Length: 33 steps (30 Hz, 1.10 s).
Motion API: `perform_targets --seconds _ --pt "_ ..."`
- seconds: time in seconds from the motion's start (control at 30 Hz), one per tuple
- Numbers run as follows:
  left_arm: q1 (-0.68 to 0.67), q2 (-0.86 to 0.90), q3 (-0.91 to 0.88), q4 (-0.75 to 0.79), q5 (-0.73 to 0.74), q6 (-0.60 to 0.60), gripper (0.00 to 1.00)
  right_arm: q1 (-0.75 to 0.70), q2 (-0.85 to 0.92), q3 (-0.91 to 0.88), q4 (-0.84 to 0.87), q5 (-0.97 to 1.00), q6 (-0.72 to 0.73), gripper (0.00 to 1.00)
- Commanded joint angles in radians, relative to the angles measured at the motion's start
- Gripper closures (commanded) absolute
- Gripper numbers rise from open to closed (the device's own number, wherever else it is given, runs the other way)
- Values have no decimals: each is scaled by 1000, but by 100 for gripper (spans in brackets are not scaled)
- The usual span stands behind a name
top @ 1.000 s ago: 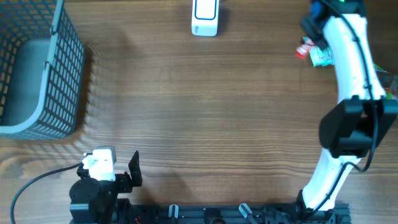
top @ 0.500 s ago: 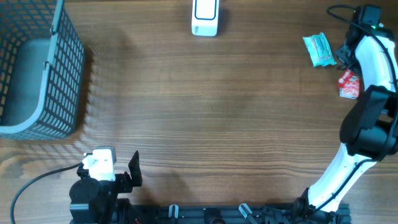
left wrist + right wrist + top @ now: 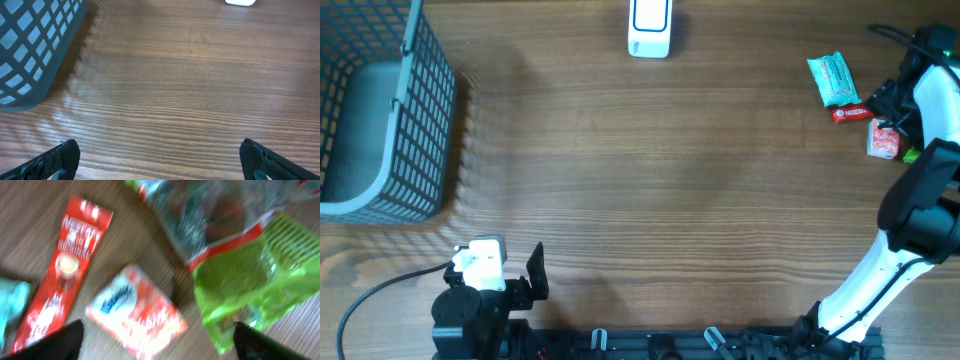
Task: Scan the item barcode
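Note:
The white barcode scanner (image 3: 649,28) stands at the table's back edge, and its edge shows at the top of the left wrist view (image 3: 240,2). The items lie at the right: a teal packet (image 3: 833,80), a red stick sachet (image 3: 850,113) (image 3: 65,270) and a red-and-white packet (image 3: 884,138) (image 3: 137,312). My right gripper (image 3: 157,347) hovers open just above the red-and-white packet and holds nothing. My left gripper (image 3: 160,160) is open over bare wood at the front left.
A grey mesh basket (image 3: 380,120) (image 3: 30,45) sits at the left edge. A green bag (image 3: 250,275) and a clear bag of sweets (image 3: 200,210) lie beside the packets at the far right. The right arm (image 3: 920,210) runs along the right edge.
The right arm swung from the back right out to the right edge. Its gripper opened, and the red stick sachet now lies on the table. The left arm has not moved.

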Motion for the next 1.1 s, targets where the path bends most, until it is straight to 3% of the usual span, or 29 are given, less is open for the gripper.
perform_targets --seconds 0.0,0.3,0.63,1.07 --pt "-5 -4 -6 3 -10 -10 0 29 -85 65 -24 -104 40 0" --pt "-5 -4 -6 3 -10 -10 0 216 -464 64 43 -459 -37 0" --pt "-5 -4 -6 3 -10 -10 0 534 -533 65 81 -306 90 0" --pt "-5 -4 -6 3 -10 -10 0 629 -825 64 42 -291 91 0"
